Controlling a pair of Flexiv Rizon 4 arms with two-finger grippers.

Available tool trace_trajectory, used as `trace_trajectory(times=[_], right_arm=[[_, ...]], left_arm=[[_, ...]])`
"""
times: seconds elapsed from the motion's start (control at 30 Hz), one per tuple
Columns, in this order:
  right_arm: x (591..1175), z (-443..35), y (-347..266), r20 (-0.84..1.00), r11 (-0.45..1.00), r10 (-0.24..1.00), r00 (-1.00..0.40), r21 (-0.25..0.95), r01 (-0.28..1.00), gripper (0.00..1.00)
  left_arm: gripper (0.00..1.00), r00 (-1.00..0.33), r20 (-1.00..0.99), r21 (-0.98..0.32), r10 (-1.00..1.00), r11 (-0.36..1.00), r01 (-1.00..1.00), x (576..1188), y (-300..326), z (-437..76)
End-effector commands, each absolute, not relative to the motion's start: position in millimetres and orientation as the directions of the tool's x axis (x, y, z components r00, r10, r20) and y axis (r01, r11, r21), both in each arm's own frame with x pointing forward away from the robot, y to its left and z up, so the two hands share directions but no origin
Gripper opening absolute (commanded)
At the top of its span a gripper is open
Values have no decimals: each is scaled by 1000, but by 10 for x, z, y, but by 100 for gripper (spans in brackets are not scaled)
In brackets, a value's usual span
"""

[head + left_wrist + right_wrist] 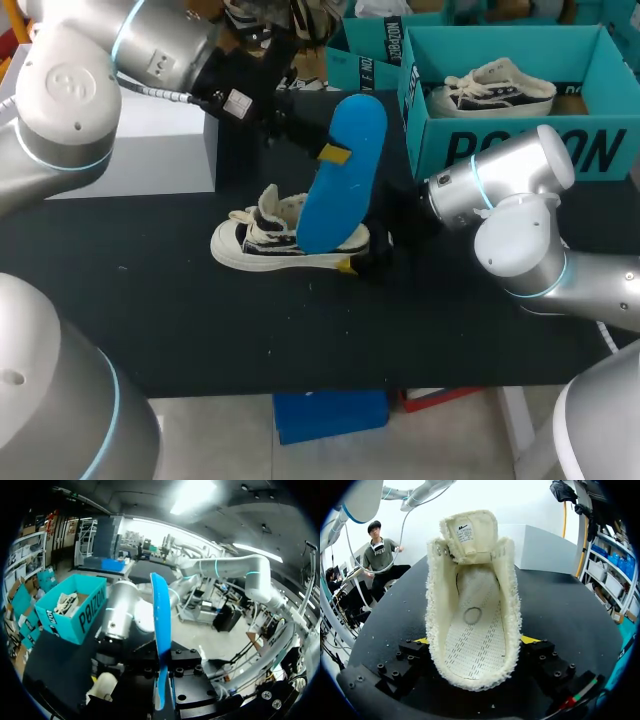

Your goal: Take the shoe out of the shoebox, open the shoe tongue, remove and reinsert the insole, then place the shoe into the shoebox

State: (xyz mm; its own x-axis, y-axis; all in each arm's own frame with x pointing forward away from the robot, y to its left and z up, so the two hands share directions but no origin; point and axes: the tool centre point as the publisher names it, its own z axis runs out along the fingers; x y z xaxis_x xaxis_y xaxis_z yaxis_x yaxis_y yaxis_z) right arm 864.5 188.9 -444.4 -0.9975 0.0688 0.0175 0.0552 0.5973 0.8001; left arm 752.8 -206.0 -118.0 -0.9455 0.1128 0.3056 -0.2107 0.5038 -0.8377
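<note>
Shoe (270,240) stands on its sole near the middle of the black table (150,300) in the head view, toe to the left and heel to the right. The right claw (358,256) sits at the heel end, one yellow tip against the sole's near side. Just above the shoe's right half, the blue insole (345,170) stands nearly upright, its lower end in the air, clear of the shoe's opening. The left claw (333,153) pinches it at its left edge, partway up. The teal shoebox (520,140) stands open at the far right, well apart from the shoe, with a second shoe (495,90) inside.

From the left wrist, the insole (161,630) shows edge-on, rising straight out ahead from between the fingers of the left claw (162,695), which are pressed on it. The shoebox (75,612) stands far off to one side.

From the right wrist, the shoe (472,630) lies heel-first between the fingers of the right claw (475,642). The yellow fingertips (422,641) touch its two sides, pinching it. The tongue (469,535) is pulled up and the bare stitched footbed shows
</note>
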Motion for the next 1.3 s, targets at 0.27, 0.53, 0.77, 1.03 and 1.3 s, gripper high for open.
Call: trace_trajectory(times=[0.27, 0.53, 0.77, 1.03, 1.3], right_arm=[[8656, -4456, 1906, 17, 598, 71, -997, 799, 56, 0], [8656, -4456, 1906, 17, 598, 71, -997, 799, 56, 0], [8656, -4456, 1906, 17, 598, 71, -997, 799, 56, 0], [8656, -4456, 1906, 17, 598, 71, -997, 799, 56, 0], [8656, -4456, 1906, 17, 598, 71, -997, 799, 56, 0]], left_arm=[[0, -904, 419, -861, 81, 350, -368, 7579, -1868, -882], [0, -881, 452, -879, 136, 234, -415, 7485, -1824, -574], [0, -879, 451, -884, 153, 213, -416, 7356, -1801, -455], [0, -890, 423, -898, 169, 207, -388, 7216, -1783, -280], [0, -899, 402, -910, 176, 190, -370, 7135, -1779, -198]])
